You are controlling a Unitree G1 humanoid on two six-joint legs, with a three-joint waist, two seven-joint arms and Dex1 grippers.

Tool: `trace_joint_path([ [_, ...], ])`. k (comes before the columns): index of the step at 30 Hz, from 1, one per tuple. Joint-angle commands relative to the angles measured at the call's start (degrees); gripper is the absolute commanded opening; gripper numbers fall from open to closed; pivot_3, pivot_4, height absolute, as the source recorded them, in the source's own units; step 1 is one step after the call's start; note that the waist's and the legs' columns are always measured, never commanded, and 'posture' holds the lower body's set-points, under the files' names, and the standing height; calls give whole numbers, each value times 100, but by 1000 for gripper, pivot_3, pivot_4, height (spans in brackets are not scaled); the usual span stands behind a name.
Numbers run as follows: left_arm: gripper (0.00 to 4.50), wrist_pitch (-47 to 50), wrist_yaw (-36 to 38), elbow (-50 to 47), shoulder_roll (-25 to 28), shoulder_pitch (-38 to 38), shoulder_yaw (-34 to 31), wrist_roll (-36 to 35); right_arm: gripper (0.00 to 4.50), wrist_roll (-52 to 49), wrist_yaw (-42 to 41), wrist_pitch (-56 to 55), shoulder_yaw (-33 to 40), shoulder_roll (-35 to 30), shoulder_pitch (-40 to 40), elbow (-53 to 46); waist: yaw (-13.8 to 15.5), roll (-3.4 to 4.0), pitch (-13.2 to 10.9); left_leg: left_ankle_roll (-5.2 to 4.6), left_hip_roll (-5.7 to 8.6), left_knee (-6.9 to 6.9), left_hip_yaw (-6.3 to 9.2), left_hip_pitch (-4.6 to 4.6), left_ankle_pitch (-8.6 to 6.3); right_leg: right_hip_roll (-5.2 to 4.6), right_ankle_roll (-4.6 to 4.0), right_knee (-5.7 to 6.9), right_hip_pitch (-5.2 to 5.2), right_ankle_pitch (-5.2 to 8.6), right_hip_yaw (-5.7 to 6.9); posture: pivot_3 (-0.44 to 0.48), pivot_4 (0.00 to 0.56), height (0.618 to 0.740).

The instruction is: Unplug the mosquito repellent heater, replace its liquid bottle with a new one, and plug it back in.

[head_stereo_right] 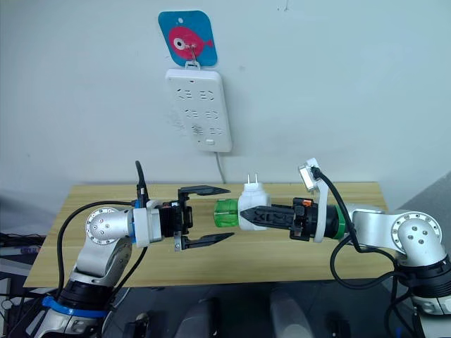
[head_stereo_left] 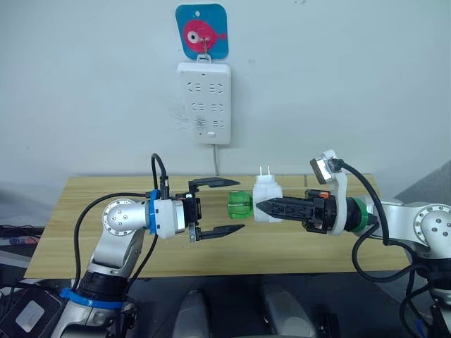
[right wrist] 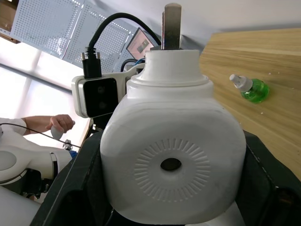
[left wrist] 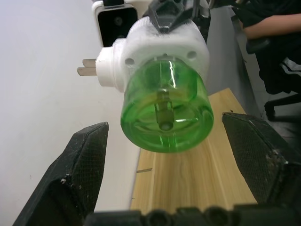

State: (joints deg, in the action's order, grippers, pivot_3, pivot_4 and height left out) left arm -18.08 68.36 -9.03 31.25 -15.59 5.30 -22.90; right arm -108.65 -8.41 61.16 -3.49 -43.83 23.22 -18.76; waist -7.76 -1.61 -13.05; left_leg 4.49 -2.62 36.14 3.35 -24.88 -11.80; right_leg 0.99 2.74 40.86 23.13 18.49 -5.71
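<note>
My right gripper (head_stereo_left: 259, 205) is shut on the mosquito repellent heater (head_stereo_left: 267, 197), a small white unit held above the table with its two metal prongs (head_stereo_left: 265, 171) pointing up. A green liquid bottle (head_stereo_left: 239, 205) sticks out of the heater sideways toward my left gripper (head_stereo_left: 240, 205). That gripper is open, its black fingers (left wrist: 82, 165) standing above and below the bottle without touching it. In the right wrist view the heater (right wrist: 174, 155) shows its round top hole. A second small green bottle (right wrist: 251, 89) with a white cap lies on the table.
A long white power strip (head_stereo_left: 204, 102) hangs on the wall under a blue fish hook, its cord dropping behind the wooden table (head_stereo_left: 106, 232). A person's hand (right wrist: 61, 125) and an arm (left wrist: 273, 23) show off to the sides.
</note>
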Motion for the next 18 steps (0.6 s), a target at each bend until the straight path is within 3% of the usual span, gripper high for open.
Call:
trace_joint_path([
  [1, 4206, 85, -94, -289, -50, -49, 68, -64, 3020, -58, -33, -62, 131, -18, 7, -48, 0, 0, 0, 0, 1, 0, 0, 0, 0, 0, 0, 0, 0, 0, -1, -159, 214, 725],
  [3, 4206, 112, -99, -241, -98, -90, 149, -4, 3020, -69, -38, -55, 126, -19, 9, -55, 0, 0, 0, 0, 1, 0, 0, 0, 0, 0, 0, 0, 0, 0, 0, -160, 214, 725],
  [6, 3591, 200, -146, -236, -205, -214, 225, 3, 3020, -70, -45, -36, 124, -39, 6, -73, -1, 0, 0, 0, 1, 0, 0, 0, 0, 0, 0, 1, 0, 0, 0, -166, 214, 725],
  [10, 2320, 298, -12, -190, -111, -170, 189, -84, 3020, -89, -29, -50, 137, -57, -22, -112, -11, 0, 0, 0, 0, 0, 0, 1, 0, 1, 0, 1, 0, 0, 0, -167, 214, 725],
  [12, 2268, 466, 70, -153, -2, -126, 115, -204, 3020, -93, -22, -63, 143, -60, -38, -130, -17, 0, 0, 0, -1, -1, 0, 1, 0, 3, 0, 1, 0, 0, 0, -167, 214, 725],
  [14, 2268, 1173, -21, -278, 164, -192, 83, -453, 3020, -99, -18, -74, 154, -67, -60, -156, -16, 0, 0, 0, -2, -2, 1, 1, 0, 3, 0, 1, 0, 0, 1, -164, 213, 725],
  [18, 2268, 4481, -206, -443, 942, -840, 157, -1911, 3020, -67, -83, -41, 149, -79, -51, -170, -17, -1, -2, -1, -1, 1, 10, 0, 1, 5, 9, 5, 0, 5, 6, -161, 212, 725],
])
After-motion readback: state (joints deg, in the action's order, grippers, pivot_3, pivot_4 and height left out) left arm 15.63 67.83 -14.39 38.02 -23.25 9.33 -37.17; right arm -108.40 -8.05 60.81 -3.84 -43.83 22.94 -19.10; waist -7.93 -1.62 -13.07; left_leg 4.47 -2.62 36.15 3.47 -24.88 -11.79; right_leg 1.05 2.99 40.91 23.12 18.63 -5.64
